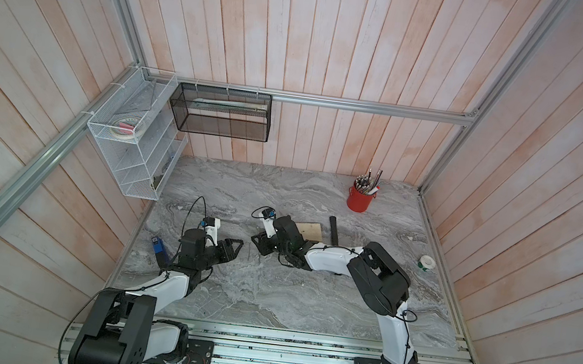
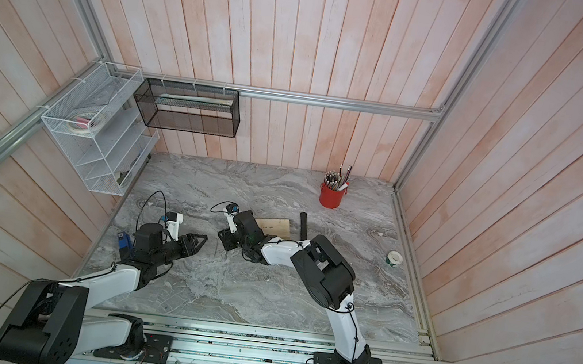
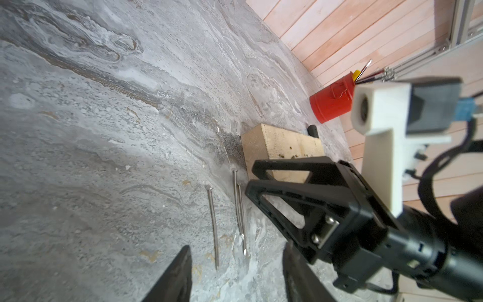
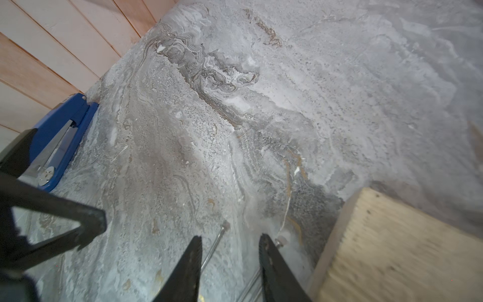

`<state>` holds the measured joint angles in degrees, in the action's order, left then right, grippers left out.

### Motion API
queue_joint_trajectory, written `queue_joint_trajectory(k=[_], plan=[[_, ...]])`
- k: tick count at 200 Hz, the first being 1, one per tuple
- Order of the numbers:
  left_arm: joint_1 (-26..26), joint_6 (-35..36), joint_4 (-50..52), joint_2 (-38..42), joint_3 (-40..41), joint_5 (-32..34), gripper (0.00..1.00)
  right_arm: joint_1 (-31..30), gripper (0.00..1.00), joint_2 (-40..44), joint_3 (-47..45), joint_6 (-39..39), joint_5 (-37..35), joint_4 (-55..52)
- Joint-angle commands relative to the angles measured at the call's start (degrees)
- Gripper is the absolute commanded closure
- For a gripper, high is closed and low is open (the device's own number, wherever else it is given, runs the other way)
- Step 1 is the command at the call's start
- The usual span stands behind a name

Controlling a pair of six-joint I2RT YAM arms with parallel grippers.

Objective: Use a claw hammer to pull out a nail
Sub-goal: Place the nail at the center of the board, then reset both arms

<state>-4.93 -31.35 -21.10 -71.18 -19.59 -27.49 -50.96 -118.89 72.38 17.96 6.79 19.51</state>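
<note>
One part of the claw hammer [image 1: 333, 230] shows in both top views: its black handle, lying flat on the marble table [image 1: 267, 294] on the far side of the wooden block [image 1: 308, 231] from my right gripper [image 1: 258, 241]. The rest runs under my right forearm and is hidden. Neither of my grippers touches it, and both are well apart from it.

Three nails [image 3: 213, 227] lie loose on the table between my two grippers. Two are close side by side just beside the block, and the third lies a little apart from them. My right gripper has its jaws parted with nothing clamped. In its wrist view the nails lie on the table beneath and between its fingers [image 4: 188, 269]. My left gripper [image 3: 236, 274] faces it, tips near, jaws spread wide and gripping nothing.

Behind my left gripper, near the wall, lies a blue tool [image 4: 65, 125]. Far beyond the hammer stands a red tin [image 1: 359, 199] of pencils, and off to my right gripper's outer side sits a roll of tape [image 1: 426, 262].
</note>
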Motion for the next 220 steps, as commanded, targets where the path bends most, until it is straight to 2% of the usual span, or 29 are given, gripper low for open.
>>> queue_joint_trajectory(k=[1,2,4,8,26,54,59,67,84,102,112,131,148,159,169,184,206,220], plan=[[0.3,2.1,2.8,2.6,-2.9,4.4,0.29,0.1,0.54,10.7,-4.1,-3.1,-3.6,1.6],[0.3,2.2,2.9,2.7,-3.0,4.6,0.25,0.1,0.53,11.1,-4.5,-3.1,-3.8,1.7],[0.3,2.5,3.2,3.1,-3.1,5.2,0.07,0.1,0.52,11.9,-5.1,-3.3,-4.2,1.9],[0.3,2.8,3.6,3.8,-3.4,6.3,0.00,0.2,0.51,13.7,-6.5,-3.6,-5.1,2.2],[0.2,4.7,5.0,6.9,-4.1,12.7,0.00,1.6,0.40,22.0,-14.0,-4.3,-9.0,4.3],[0.1,8.0,7.9,9.7,-5.9,22.7,0.00,8.4,0.21,36.3,-29.5,-3.2,-14.4,9.4],[0.2,8.1,9.0,9.6,-6.6,25.1,0.00,10.0,0.16,39.0,-32.3,-3.3,-16.0,10.2],[0.2,8.8,10.6,9.1,-7.8,28.2,0.00,12.9,0.02,43.3,-36.8,-4.1,-18.6,11.6],[-0.1,17.7,8.1,8.0,-7.8,30.6,0.00,20.2,0.02,51.8,-45.1,-6.3,-24.4,13.6],[-0.1,22.6,2.5,6.8,-5.8,35.7,0.00,29.3,0.02,58.4,-51.9,-8.2,-26.3,15.9],[0.4,25.0,-3.2,6.1,-3.2,36.2,0.00,34.0,0.02,60.5,-55.0,-9.3,-26.3,17.8],[1.2,26.7,-13.8,3.8,1.3,35.8,0.00,41.6,0.02,60.9,-60.2,-12.1,-26.3,24.0],[3.8,26.0,-26.6,-1.8,5.1,30.0,0.00,47.0,0.02,57.5,-64.6,-14.6,-24.1,32.6],[4.1,26.6,-21.5,-3.1,1.8,26.8,0.00,48.6,0.02,53.8,-66.2,-17.1,-23.9,37.5],[4.1,26.7,-27.7,-5.3,2.7,25.8,0.00,49.1,0.02,50.8,-64.6,-18.0,-26.4,38.1],[4.9,28.9,-31.0,-7.1,2.7,24.2,0.00,50.3,0.02,48.9,-62.9,-20.0,-23.2,37.2],[7.2,30.0,-30.1,-9.7,0.2,19.4,0.00,53.7,0.02,43.0,-64.3,-20.2,-17.9,50.0],[8.0,31.2,-38.1,-10.1,3.5,18.7,0.00,54.7,0.02,41.6,-60.9,-19.4,-17.1,45.2]])
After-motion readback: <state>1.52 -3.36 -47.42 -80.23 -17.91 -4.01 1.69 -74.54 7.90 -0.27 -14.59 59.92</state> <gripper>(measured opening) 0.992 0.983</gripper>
